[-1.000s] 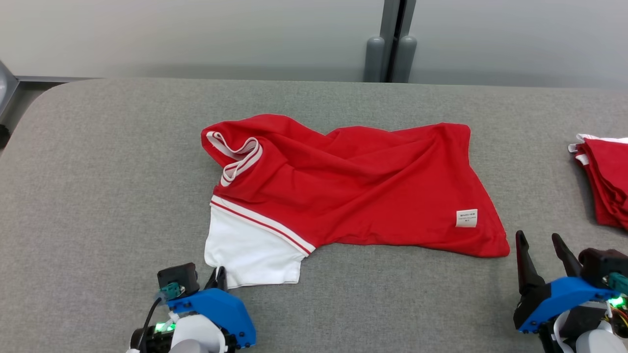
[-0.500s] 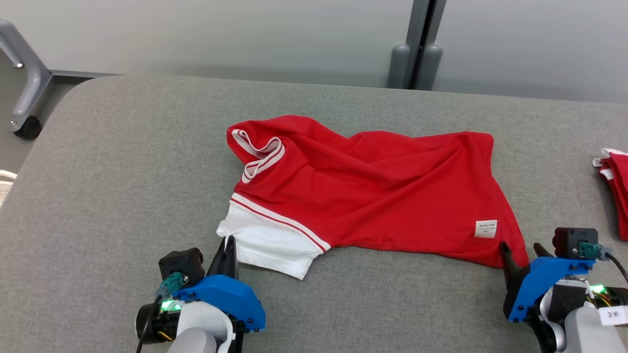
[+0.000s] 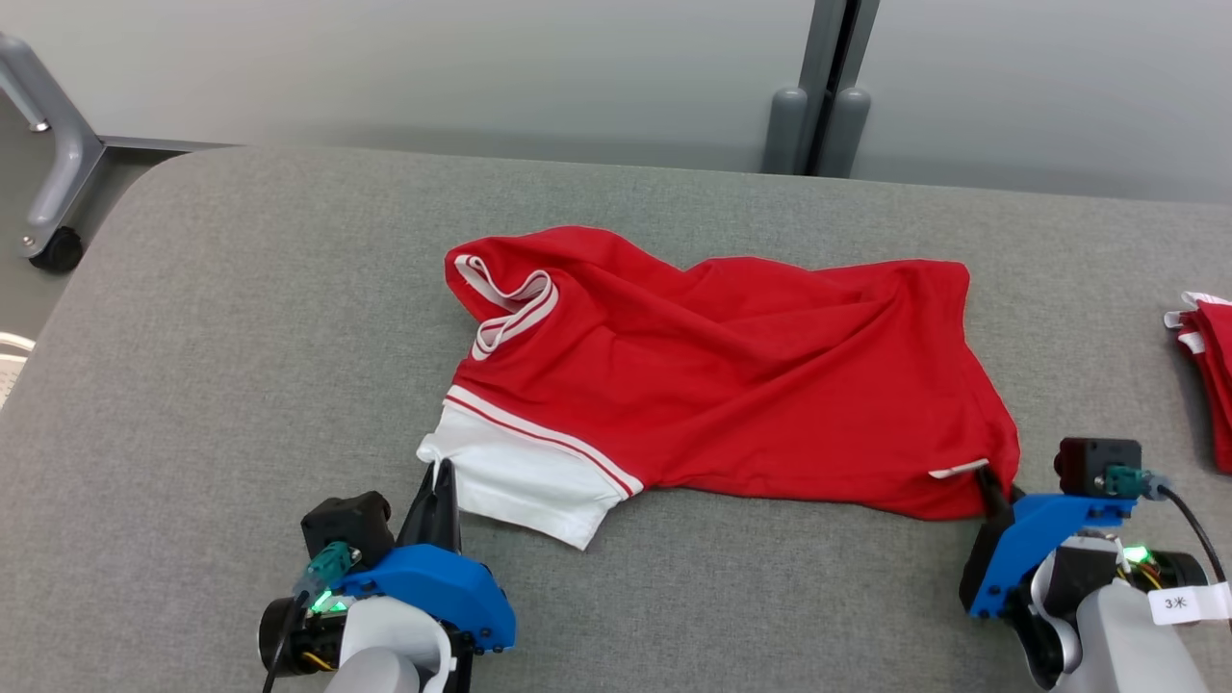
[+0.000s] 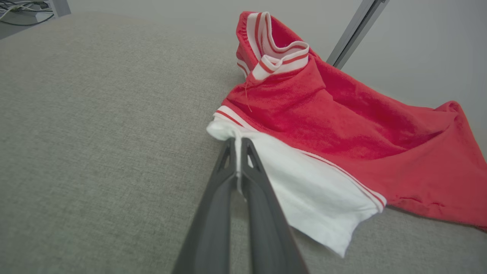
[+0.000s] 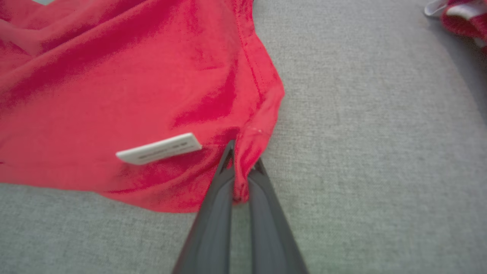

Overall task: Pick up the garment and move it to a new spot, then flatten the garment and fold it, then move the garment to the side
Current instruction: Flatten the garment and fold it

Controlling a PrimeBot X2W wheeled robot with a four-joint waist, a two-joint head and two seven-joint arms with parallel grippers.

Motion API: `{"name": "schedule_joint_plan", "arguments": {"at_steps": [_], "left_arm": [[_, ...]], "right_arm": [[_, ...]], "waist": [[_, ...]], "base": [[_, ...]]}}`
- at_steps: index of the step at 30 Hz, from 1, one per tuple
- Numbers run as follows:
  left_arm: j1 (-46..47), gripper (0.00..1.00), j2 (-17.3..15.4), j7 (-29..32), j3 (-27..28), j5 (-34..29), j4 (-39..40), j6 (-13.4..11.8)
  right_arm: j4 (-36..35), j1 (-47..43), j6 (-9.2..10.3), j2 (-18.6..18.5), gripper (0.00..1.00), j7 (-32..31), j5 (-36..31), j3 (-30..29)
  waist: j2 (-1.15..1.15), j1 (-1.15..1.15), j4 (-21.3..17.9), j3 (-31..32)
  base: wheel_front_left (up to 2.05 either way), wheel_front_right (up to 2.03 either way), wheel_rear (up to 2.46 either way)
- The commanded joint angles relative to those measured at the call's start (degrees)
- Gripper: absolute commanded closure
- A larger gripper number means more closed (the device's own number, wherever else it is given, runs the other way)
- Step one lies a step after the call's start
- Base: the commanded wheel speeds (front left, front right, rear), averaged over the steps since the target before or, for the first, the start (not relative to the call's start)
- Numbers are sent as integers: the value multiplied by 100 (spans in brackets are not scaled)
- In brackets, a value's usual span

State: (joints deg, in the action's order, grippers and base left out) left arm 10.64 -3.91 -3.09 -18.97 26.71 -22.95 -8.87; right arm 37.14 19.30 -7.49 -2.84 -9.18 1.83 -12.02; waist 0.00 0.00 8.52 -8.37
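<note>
Left gripper (image 3: 438,478) is clamped on the edge of the white sleeve (image 3: 520,481), the right gripper (image 3: 988,478) on the hem corner (image 5: 258,133) beside the label (image 5: 159,148). Two opposite ends are held, probably so that the red shirt (image 3: 731,385) can be lifted spread out. It lies crumpled in the middle of the grey table (image 3: 241,337). Counted: one shirt, one label, two grippers, one other red pile (image 3: 1208,385) at the right edge.

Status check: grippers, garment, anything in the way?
Left gripper shut on white sleeve; right gripper shut on red hem corner; garment rumpled on table; red pile far right, apart.
</note>
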Motion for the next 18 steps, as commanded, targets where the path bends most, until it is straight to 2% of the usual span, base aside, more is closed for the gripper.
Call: {"name": "schedule_joint_plan", "arguments": {"at_steps": [1, 5, 10, 14, 18], "left_arm": [[23, 100, -55, -80, 46, -4, 60, -8], [169, 100, -91, -259, 98, 19, 198, 42], [427, 100, -199, -414, 209, 48, 496, 119], [722, 100, -388, -376, 265, -7, 925, 197], [1065, 100, -566, -358, 329, -9, 1662, 273]], "right_arm": [[11, 162, -2, -15, 100, 169, 90, 6], [-32, 321, -2, -37, 100, 482, 380, 112], [-413, 439, -2, -135, 100, 748, 871, 362], [-1039, 424, -2, -340, 100, 764, 1244, 653], [-1990, 262, -2, -549, 100, 623, 1573, 828]], "waist": [[0, 0, -30, 11], [0, 0, -98, 83], [0, 0, -190, 269], [0, 0, -275, 471], [0, 0, -379, 706]], "base": [[0, 0, 0], [0, 0, 0], [0, 0, 0], [0, 0, 0], [0, 0, 0]]}}
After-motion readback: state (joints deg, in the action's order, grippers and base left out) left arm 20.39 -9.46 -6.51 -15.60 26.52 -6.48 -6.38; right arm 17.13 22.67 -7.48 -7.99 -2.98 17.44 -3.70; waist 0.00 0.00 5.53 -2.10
